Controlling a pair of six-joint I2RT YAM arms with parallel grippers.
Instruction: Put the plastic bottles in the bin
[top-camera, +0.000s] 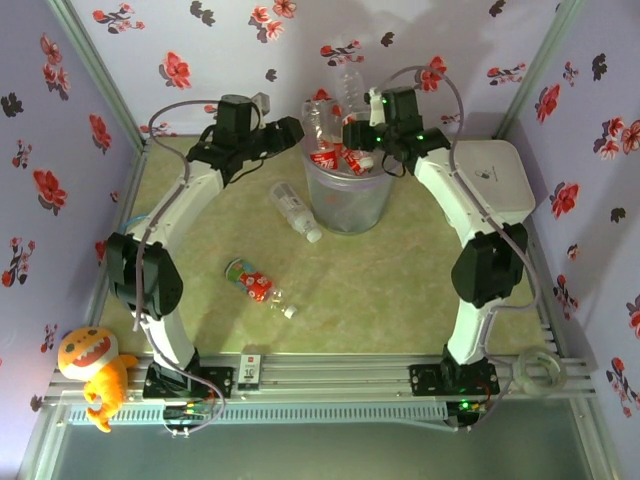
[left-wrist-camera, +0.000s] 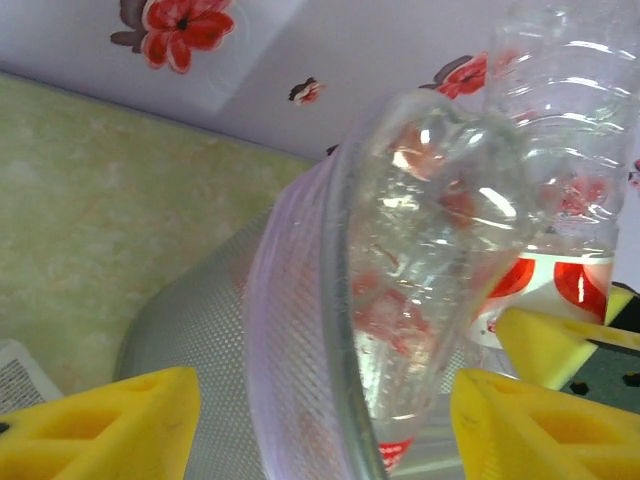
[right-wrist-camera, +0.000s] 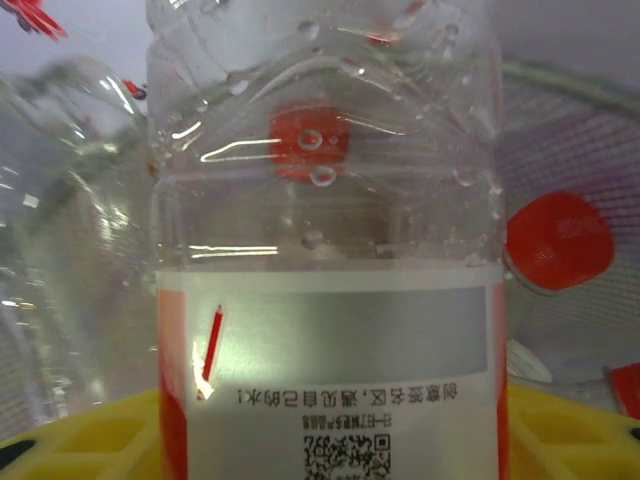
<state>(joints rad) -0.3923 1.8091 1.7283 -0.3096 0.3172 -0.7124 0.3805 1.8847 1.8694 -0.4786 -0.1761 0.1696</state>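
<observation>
A: Loose ones?
B: Nearest, the red-label bottle (top-camera: 252, 281) lies flat on the table (top-camera: 420, 300). Beyond it the white-label bottle (top-camera: 293, 209) lies flat just beside the bin (top-camera: 350, 210).
A: Claws?
B: At the rim, the left gripper (top-camera: 293, 132) has its jaws apart, straddling the bin wall. The right gripper (right-wrist-camera: 330, 430) is clamped on a clear bottle (right-wrist-camera: 325, 250) over the bin. To the left of it, another bottle pokes above the rim.

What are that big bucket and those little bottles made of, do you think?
The bin looks like translucent greyish plastic: its contents show dimly through its finely textured wall. The bottles seem to be thin, clear, glossy plastic, judging by the sharp glints and moulded ribs.
</observation>
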